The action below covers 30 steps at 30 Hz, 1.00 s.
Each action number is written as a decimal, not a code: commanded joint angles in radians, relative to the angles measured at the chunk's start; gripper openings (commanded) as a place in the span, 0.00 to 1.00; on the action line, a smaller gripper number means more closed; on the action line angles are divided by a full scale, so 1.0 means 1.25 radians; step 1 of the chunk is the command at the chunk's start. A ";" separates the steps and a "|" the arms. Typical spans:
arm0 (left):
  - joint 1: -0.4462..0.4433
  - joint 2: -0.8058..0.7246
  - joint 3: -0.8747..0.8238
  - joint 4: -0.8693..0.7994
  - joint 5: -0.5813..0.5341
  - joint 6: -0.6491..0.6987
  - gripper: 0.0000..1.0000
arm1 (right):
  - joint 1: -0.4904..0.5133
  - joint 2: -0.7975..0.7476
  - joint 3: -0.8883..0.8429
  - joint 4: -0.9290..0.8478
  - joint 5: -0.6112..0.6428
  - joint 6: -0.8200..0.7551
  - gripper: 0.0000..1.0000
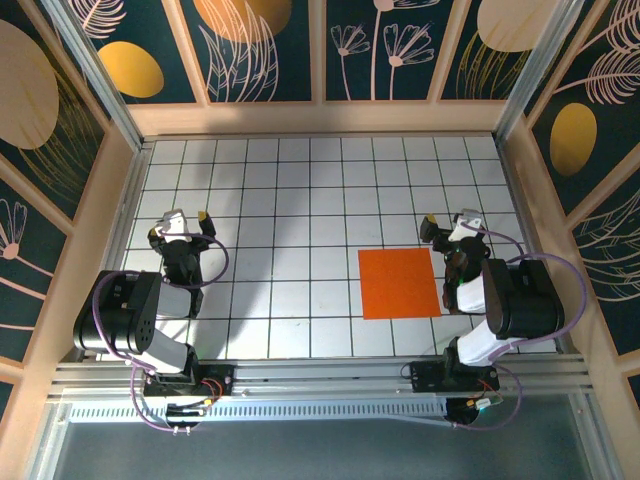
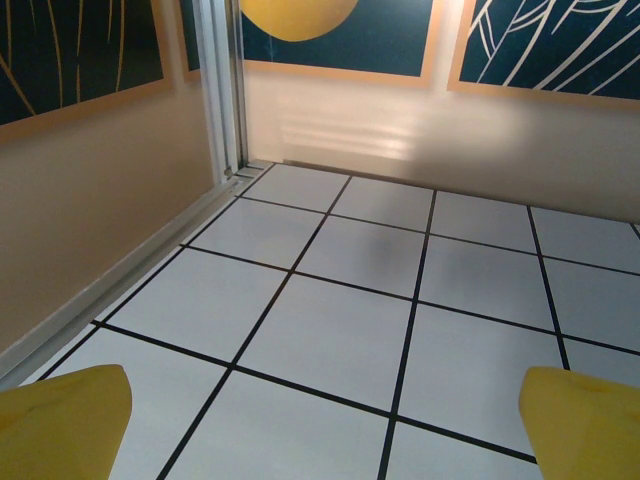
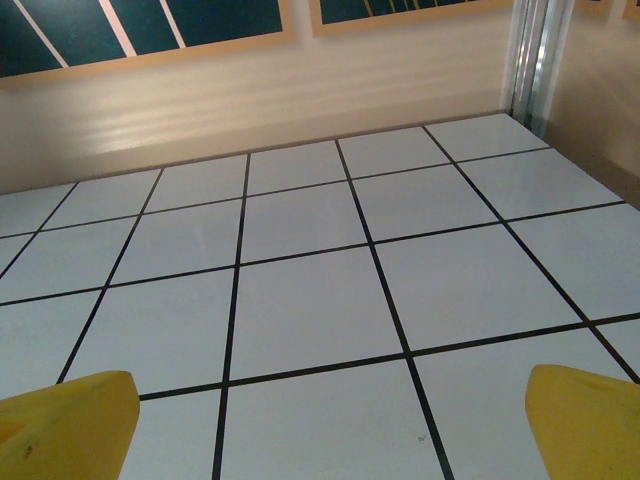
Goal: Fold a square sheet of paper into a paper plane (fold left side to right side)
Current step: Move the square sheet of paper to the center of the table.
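Orange square sheet of paper lies flat, unfolded, on the worktop near the right fingers. Left fingers and right fingers released, holding nothing.

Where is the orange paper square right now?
Seen from above, the bright orange square sheet of paper lies flat on the right half of the white tiled table, beside the right arm.

The square sheet of paper is thin, matt orange paper. The worktop is smooth, glossy white with a soft sheen. The left fingers and right fingers look like smooth yellow plastic. The near rail is ribbed bare metal.
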<state>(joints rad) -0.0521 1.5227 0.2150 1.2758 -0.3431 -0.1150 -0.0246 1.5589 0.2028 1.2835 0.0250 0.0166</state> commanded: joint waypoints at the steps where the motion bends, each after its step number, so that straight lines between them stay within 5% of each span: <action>1: 0.006 0.000 0.004 0.031 0.013 0.009 0.99 | 0.001 0.003 0.010 0.039 0.007 0.004 0.99; 8: 0.006 -0.038 0.007 -0.007 0.024 0.015 0.99 | 0.001 -0.055 0.024 -0.032 0.026 0.010 0.99; 15: 0.006 -0.256 0.147 -0.437 0.041 -0.072 0.99 | 0.000 -0.274 0.132 -0.412 -0.002 0.089 0.99; 24: 0.003 -0.331 0.193 -0.656 0.362 -0.453 0.99 | 0.019 -0.368 0.286 -0.924 -0.293 0.300 0.97; 30: -0.111 -0.320 0.209 -0.769 0.429 -0.515 0.99 | 0.086 -0.363 0.288 -1.126 -0.392 0.312 0.93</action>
<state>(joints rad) -0.1291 1.1130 0.4564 0.4347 0.0914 -0.6662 0.0463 1.1065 0.5510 0.0830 -0.3424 0.3714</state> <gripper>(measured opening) 0.988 0.940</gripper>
